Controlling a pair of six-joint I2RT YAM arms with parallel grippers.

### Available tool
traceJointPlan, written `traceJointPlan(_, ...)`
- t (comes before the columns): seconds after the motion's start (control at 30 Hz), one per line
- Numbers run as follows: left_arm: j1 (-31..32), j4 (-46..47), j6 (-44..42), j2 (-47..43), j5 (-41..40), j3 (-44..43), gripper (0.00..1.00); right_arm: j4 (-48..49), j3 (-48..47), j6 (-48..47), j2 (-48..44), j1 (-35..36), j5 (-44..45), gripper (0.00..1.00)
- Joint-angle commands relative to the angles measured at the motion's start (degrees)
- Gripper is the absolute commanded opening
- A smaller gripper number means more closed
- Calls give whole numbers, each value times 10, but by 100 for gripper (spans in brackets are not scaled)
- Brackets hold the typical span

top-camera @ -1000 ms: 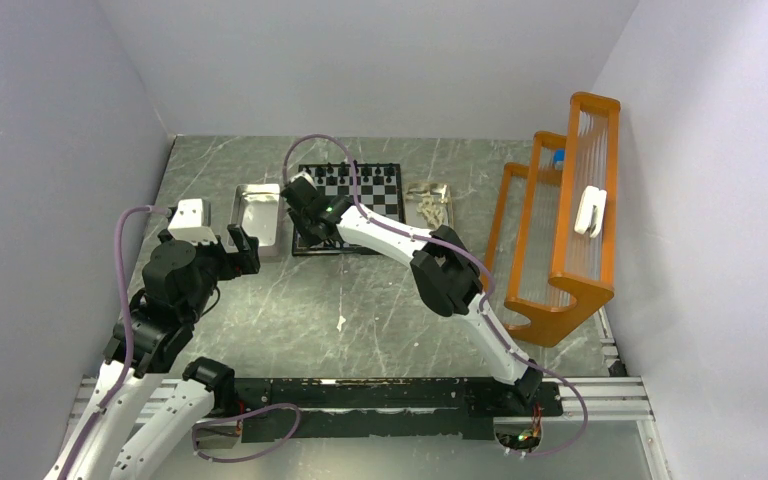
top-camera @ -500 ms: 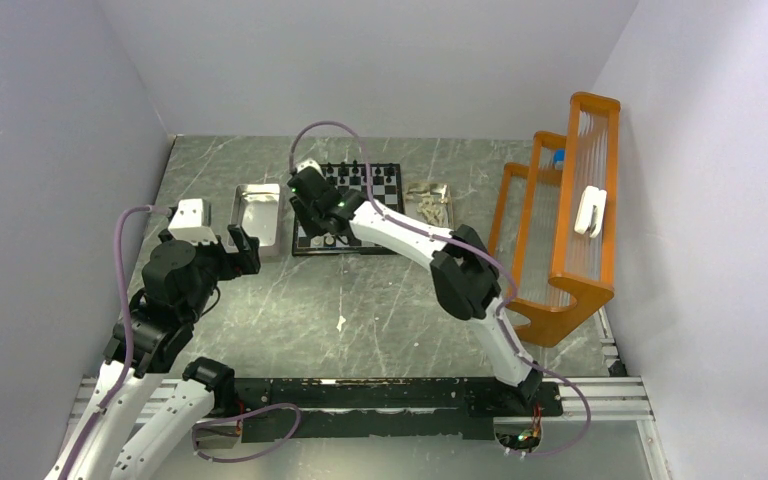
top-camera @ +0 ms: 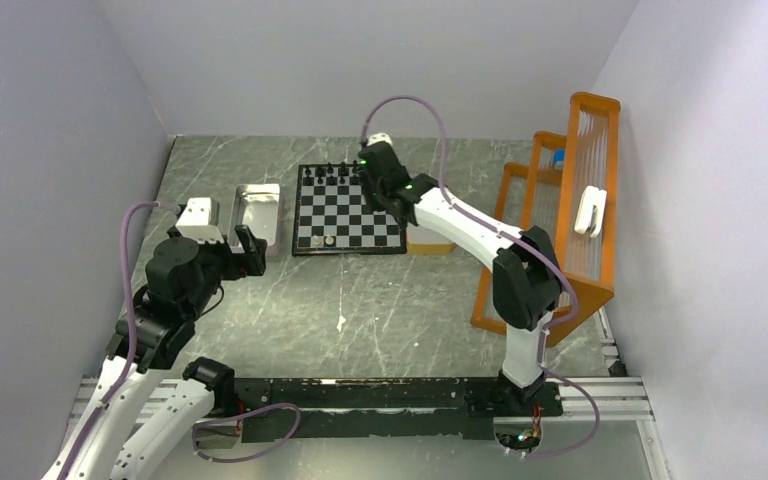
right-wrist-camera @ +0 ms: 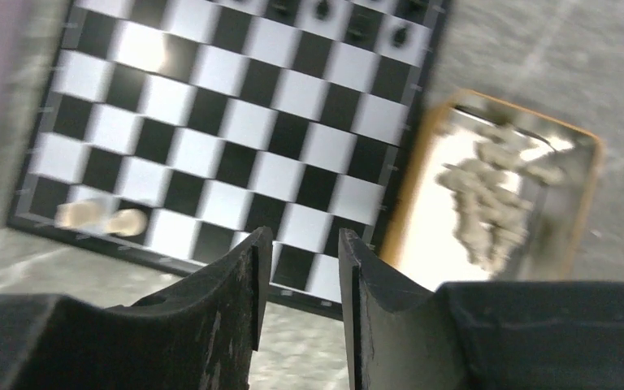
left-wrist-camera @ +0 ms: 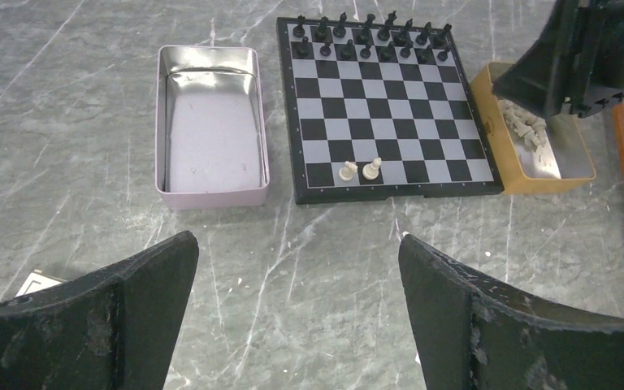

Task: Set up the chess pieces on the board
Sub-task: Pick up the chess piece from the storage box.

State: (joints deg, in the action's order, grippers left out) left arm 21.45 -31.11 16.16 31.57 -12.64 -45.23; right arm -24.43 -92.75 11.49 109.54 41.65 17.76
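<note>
The board (top-camera: 345,215) lies at the table's far middle, and shows in the left wrist view (left-wrist-camera: 390,122) and right wrist view (right-wrist-camera: 244,130). Black chess pieces (left-wrist-camera: 370,36) fill its two far rows. Two cream pieces (left-wrist-camera: 360,170) stand on its near row, left of centre, blurred in the right wrist view (right-wrist-camera: 101,218). Several more cream pieces (left-wrist-camera: 528,130) lie in a tan tray (left-wrist-camera: 573,158) right of the board. My right gripper (top-camera: 392,198) hovers over the board's right edge, jaws slightly apart and empty (right-wrist-camera: 302,240). My left gripper (left-wrist-camera: 298,244) is wide open, empty, above bare table near the board.
A silvery metal tray (top-camera: 258,218) lies left of the board, nearly empty (left-wrist-camera: 210,130). An orange rack (top-camera: 570,220) stands along the right wall. The right arm hides part of the tan tray in the top view.
My right gripper has swung from the board's near left corner to the right, over the board's right edge by the tan tray. The left arm has barely moved.
</note>
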Motion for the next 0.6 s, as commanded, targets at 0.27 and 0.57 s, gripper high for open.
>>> traceJointPlan(0.27,-6,24,-10,1,19,3,98,36,106,-37,-20,-129,31,33)
traceJointPlan(0.57,-6,24,-10,4,21,3,98,81,91,-34,27,-162,-34,29)
